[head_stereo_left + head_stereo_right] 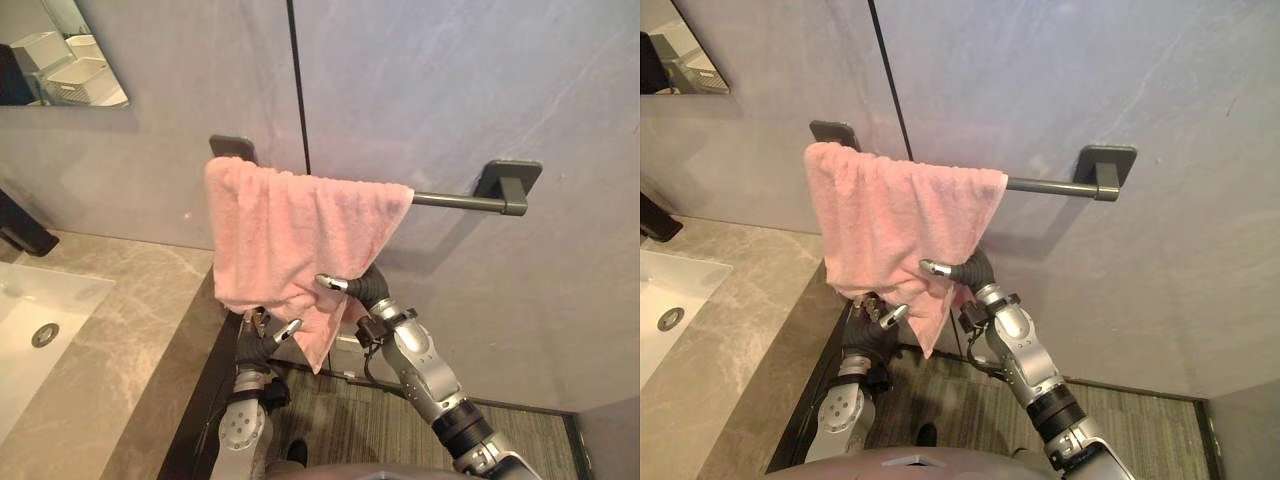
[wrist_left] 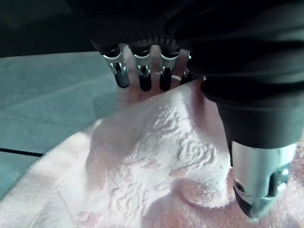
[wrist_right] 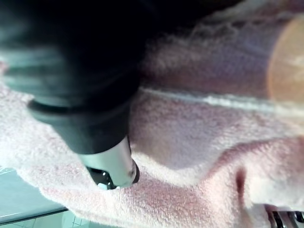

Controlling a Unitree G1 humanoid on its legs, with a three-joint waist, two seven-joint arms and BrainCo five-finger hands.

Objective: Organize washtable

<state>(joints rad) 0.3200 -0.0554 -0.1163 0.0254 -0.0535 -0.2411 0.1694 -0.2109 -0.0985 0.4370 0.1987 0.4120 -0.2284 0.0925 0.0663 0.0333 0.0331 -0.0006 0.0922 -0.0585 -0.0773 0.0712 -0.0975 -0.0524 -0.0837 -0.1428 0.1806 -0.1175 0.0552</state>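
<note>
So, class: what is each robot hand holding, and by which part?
The pink towel: the right hand pinches it near its lower right edge; the left hand holds nothing.

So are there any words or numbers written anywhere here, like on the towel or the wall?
No words, numbers or signs can be read anywhere.
The pink towel has only a raised, flower-like pattern, no letters.
The rail, the wall and the counter are plain.
</note>
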